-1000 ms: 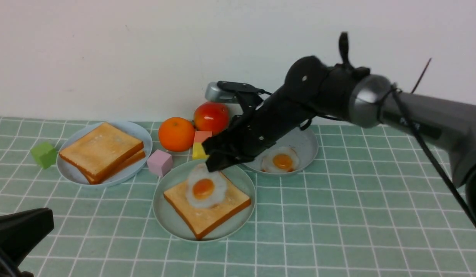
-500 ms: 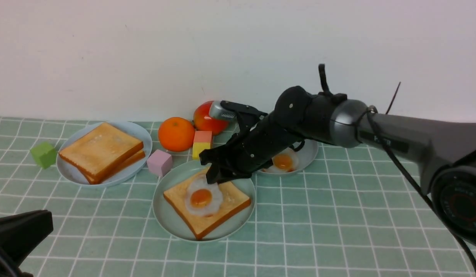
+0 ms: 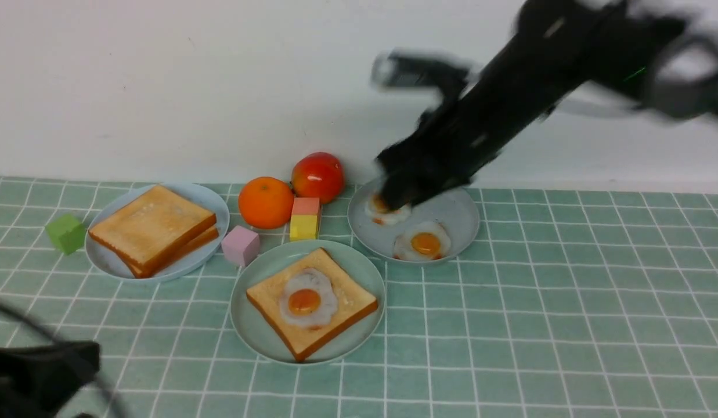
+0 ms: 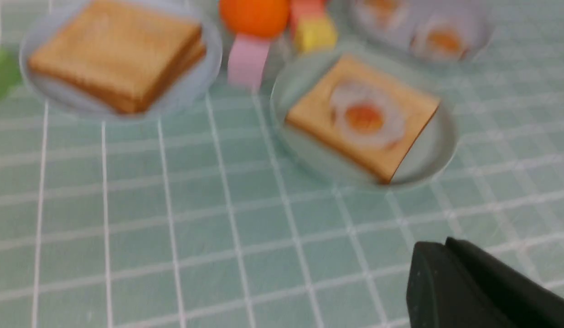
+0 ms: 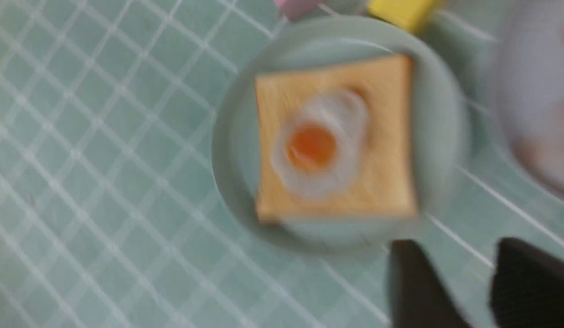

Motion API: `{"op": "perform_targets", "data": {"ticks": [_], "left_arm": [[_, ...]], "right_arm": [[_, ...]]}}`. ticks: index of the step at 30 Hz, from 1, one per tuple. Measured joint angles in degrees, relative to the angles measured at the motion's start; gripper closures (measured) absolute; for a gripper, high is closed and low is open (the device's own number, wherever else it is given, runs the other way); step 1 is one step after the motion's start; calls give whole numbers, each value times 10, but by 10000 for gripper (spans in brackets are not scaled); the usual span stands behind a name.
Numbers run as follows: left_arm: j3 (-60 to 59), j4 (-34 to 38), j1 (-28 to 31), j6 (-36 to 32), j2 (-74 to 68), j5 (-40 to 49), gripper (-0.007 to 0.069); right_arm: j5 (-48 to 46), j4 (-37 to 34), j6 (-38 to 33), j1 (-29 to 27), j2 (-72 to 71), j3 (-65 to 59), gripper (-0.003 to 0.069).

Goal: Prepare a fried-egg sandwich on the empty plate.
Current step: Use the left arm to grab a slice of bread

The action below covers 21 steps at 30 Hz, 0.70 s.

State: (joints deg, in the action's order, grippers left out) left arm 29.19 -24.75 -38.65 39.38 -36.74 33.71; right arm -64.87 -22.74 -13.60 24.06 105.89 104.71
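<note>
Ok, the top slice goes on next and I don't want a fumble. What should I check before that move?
1. Is the bottom toast slice flat on the mint-green plate? Ok.
2. Is the fried egg on that slice, yolk up? Ok.
3. Is the right gripper open, empty and clear of the sandwich? Ok.
4. Are the spare toast slices stacked on the pale blue plate? Ok.
5. Is the left gripper open for a pick? Not ok, it is shut.
</note>
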Motion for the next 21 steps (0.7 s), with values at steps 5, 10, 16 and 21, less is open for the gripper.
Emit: {"op": "perform_targets", "data": {"ticks": [5,10,16,21], "left_arm": [[58,9,4,-14,-164,23,638],[155,44,93,-103,-317,10,638],[281,152,252,-294,-473,-10,638],[419,217,336,-431,-623,-14,636]], "right_arm": [[-29,93,57,0,-135,-25,666],[-12,114,75,0,-265,-120,664],[49,107,77,0,-387,-254,658],[68,107,77,0,-453,-324,658]]}}
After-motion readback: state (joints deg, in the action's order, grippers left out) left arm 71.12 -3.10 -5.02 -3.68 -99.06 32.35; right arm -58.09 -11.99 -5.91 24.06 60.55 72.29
